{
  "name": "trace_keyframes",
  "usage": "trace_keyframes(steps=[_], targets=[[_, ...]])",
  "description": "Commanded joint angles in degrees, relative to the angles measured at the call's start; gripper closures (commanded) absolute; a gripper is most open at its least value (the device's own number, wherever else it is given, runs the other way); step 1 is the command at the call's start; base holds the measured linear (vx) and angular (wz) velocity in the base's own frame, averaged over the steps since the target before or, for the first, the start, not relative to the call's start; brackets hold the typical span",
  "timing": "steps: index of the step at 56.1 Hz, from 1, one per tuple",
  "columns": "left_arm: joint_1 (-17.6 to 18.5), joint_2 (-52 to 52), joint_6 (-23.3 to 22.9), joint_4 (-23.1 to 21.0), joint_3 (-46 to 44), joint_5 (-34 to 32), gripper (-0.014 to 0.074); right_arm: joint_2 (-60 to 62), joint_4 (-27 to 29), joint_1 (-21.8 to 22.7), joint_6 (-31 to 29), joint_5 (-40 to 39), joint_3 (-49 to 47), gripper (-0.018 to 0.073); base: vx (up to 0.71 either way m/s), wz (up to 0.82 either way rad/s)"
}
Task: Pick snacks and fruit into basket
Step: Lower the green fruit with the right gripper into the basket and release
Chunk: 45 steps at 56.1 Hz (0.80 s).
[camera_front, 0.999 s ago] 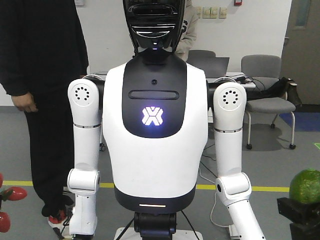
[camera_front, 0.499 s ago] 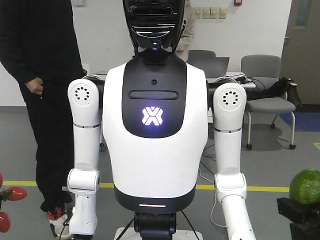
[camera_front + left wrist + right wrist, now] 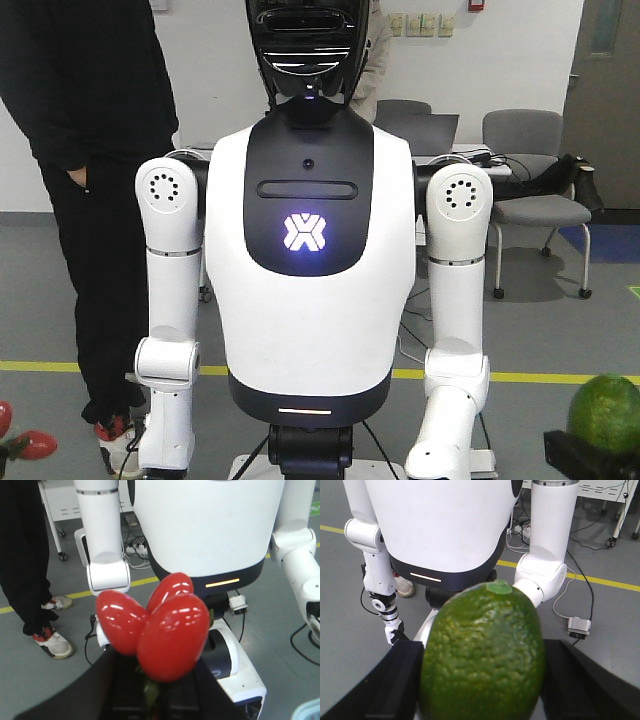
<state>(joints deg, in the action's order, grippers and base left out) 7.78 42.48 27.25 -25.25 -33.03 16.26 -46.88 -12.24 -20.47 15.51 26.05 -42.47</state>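
Note:
My left gripper (image 3: 155,682) is shut on the green stem of a cluster of glossy red fruit (image 3: 170,630), held up in the left wrist view. In the front view that red fruit (image 3: 30,443) peeks in at the bottom left. A bumpy green fruit (image 3: 482,650) fills the right wrist view, and my right gripper (image 3: 482,685) is shut on it, its black fingers (image 3: 395,680) pressing both sides. The same green fruit (image 3: 607,412) sits at the front view's bottom right above the right gripper (image 3: 585,455). No snacks are in view.
A white humanoid robot (image 3: 310,280) stands straight ahead. A person in black (image 3: 90,200) is at its left. Office chairs (image 3: 535,190) and a desk stand behind. A pale blue rim (image 3: 309,712) shows at the left wrist view's corner; I cannot tell if it is the basket.
Both held fruits have dropped lower in the front view. The white robot's forearm on the right side has swung inward, and the person has shifted stance.

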Motion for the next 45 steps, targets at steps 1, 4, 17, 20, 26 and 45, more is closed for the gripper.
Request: trace_keyframes(steps=[1,4,17,20,26,45], targets=[[0.01,-2.82,0.07,-0.71,0.71,-5.92,0.0596,2.38,-1.43,0.34,-0.06,-7.20,0.61,0.0568,0.00,0.00],[0.01,-4.11,0.14,-0.71,1.95,-7.69,0.0596,3.06,-1.43,0.34,-0.06,-7.95,1.77,0.0568,0.00,0.00],[0.01,-6.15,0.08,-0.76,3.38,-8.80,0.0596,3.51,-0.81,0.34,-0.06,-13.17,3.43,0.0568,0.00,0.00],[0.01,-6.15,0.08,-0.76,3.38,-8.74,0.0596,3.51,-0.81,0.34,-0.06,-13.86,3.43,0.0568,0.00,0.00],[0.01,-6.15,0.08,-0.76,3.38,-8.74,0.0596,3.51,-0.81,0.34,-0.06,-14.37,3.43,0.0568,0.00,0.00],[0.01,-6.15,0.08,-0.76,3.38,-8.74,0.0596,3.51,0.45,0.34,-0.06,-14.54,3.60,0.0568,0.00,0.00]])
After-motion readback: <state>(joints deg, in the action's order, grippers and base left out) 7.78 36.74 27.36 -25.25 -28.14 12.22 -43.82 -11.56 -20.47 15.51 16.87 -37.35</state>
